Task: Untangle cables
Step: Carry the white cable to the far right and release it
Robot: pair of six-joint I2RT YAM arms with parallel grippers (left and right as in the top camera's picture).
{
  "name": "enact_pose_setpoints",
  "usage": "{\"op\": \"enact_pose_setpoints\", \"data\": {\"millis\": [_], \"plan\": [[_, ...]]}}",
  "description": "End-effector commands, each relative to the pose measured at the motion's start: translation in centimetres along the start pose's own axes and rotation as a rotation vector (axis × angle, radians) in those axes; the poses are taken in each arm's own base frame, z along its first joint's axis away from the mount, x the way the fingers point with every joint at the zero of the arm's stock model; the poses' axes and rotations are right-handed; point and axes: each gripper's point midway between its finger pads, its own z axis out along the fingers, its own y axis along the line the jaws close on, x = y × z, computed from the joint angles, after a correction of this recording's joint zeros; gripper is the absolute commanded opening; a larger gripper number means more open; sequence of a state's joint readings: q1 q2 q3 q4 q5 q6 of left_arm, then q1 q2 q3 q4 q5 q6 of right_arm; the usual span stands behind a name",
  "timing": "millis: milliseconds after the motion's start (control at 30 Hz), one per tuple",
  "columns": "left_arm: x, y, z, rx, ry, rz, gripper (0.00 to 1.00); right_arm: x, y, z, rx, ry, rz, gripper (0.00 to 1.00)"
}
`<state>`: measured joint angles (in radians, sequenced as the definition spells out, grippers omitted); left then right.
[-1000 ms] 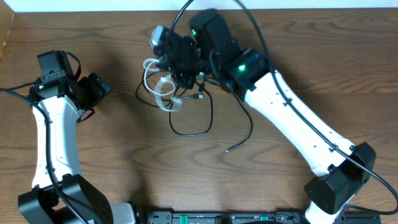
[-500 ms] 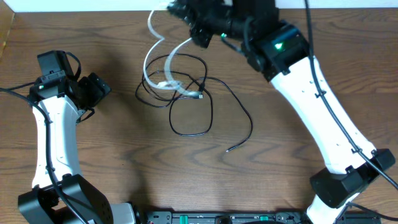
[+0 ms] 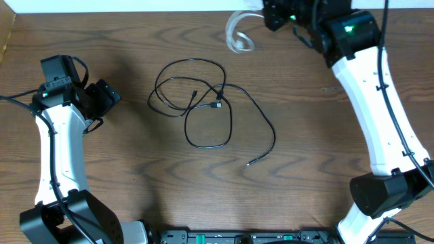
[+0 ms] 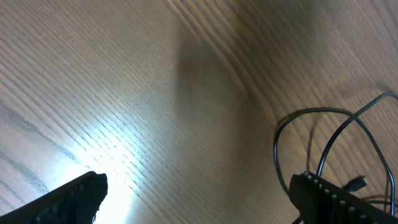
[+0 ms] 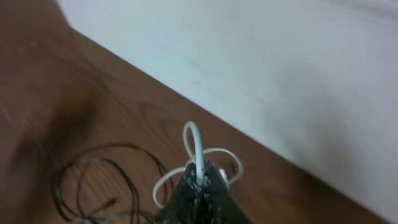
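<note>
My right gripper (image 3: 266, 16) is raised at the table's far edge, shut on the white cable (image 3: 237, 37), whose loops hang free below it. In the right wrist view the shut fingertips (image 5: 199, 182) pinch the white cable (image 5: 195, 142), and the black cable (image 5: 93, 169) lies on the wood below. The black cable (image 3: 205, 103) sprawls in loose loops at mid-table, one loose end (image 3: 249, 163) trailing toward the front. At the left, my left gripper (image 3: 110, 95) stands open and empty; its view catches the black cable's (image 4: 313, 127) loops just beyond the right finger (image 4: 339, 200).
A white wall (image 5: 261, 68) runs along the table's far edge (image 3: 135, 13). A pale strip shows at the far left edge (image 3: 7, 34). Both arms' own thick black wires run along their links.
My right gripper has carried the white cable up and away to the far edge, pulling it clear of the black loops. The black cable stays on the table. The left arm has not moved.
</note>
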<state>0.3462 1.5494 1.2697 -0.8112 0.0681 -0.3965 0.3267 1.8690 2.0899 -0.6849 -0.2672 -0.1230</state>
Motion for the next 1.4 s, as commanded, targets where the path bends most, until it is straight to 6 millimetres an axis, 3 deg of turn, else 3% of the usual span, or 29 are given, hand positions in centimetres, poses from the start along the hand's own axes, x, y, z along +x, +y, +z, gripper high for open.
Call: {"op": "enact_pose_setpoints", "data": {"millis": [0,167,300,333,433,633,833,1067,1200,1367], "plan": [[0.2,0.5,0.3,-0.022,0.005,-0.007,0.98,3.3,-2.4,0.9,0.05,0.098,0.065,0.01],[0.2,0.5,0.3,-0.022,0.005,-0.007,0.98,7.1,-5.8,1.4,0.114,0.21,0.123,0.01],[0.1,0.5,0.3,-0.022,0.005,-0.007,0.98,9.9,-10.8,0.9,0.291,0.29,0.164,0.01],[0.1,0.5,0.3,-0.022,0.005,-0.007,0.98,11.2,-13.5,0.3,0.394,0.318,0.21,0.01],[0.1,0.5,0.3,-0.022,0.005,-0.007,0.98,13.0,-17.4,-1.2,0.51,0.346,0.269,0.01],[0.2,0.5,0.3,-0.022,0.005,-0.007,0.98,15.3,-23.0,-4.7,0.634,0.337,0.448,0.01],[0.2,0.5,0.3,-0.022,0.005,-0.007,0.98,18.9,-28.5,-10.1,0.797,0.302,0.756,0.01],[0.1,0.5,0.3,-0.022,0.005,-0.007,0.98,23.0,-32.2,-15.6,0.935,0.294,0.995,0.01],[0.1,0.5,0.3,-0.022,0.005,-0.007,0.98,24.6,-33.0,-16.7,0.96,0.317,1.026,0.01],[0.1,0.5,0.3,-0.022,0.005,-0.007,0.98,26.3,-33.2,-16.2,0.963,0.355,1.045,0.01]]}}
